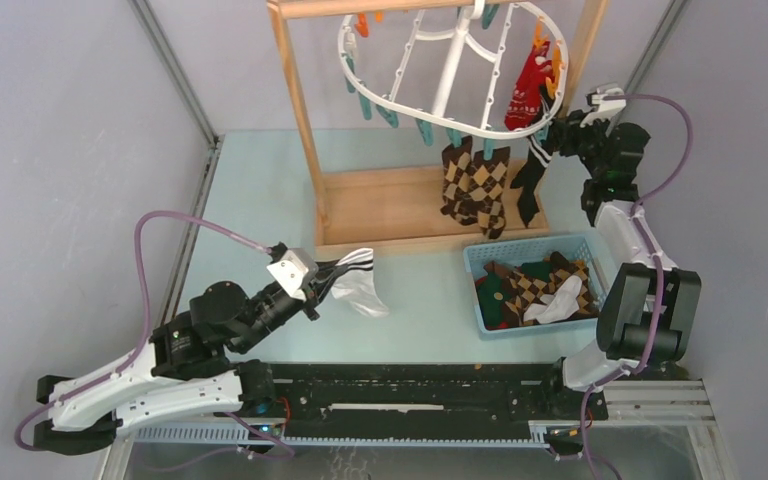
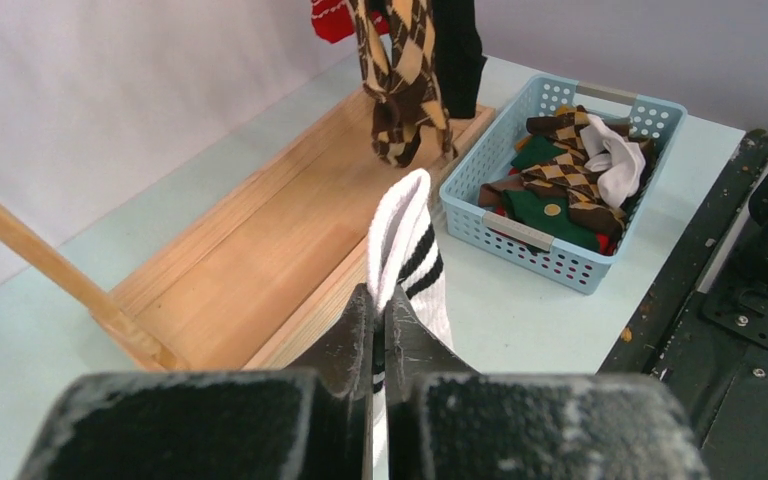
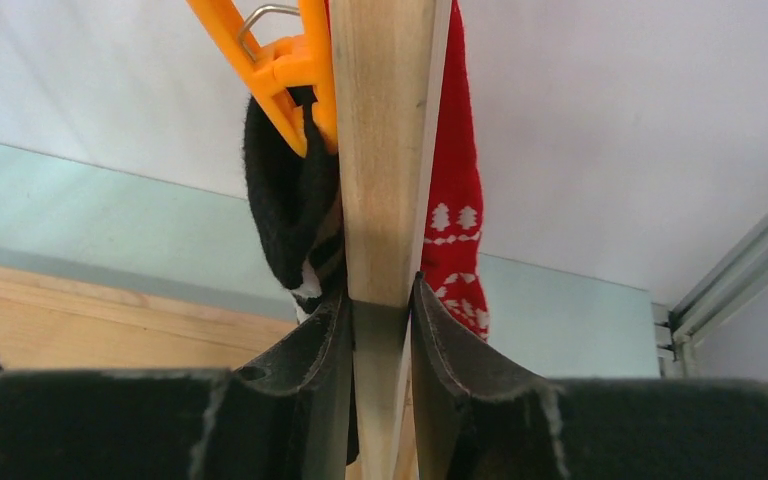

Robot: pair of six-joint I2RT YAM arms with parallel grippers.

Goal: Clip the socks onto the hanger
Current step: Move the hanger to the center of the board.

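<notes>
One white sock [image 2: 407, 235] with black stripes droops, pinched in left gripper [image 2: 380, 305]; right gripper [image 3: 381, 305] jaws clamp wooden post [image 3: 385, 150].

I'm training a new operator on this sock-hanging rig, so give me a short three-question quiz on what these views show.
1. True or false: the left hand is shut on a white sock with black stripes.
2. Multiple choice: what stands between the fingers of the right hand? A, a teal clip; B, the wooden post of the rack; C, nothing.
3. Fill in: the loose socks not yet hung lie in a blue ___.

Key: 1 true; 2 B; 3 basket.
</notes>
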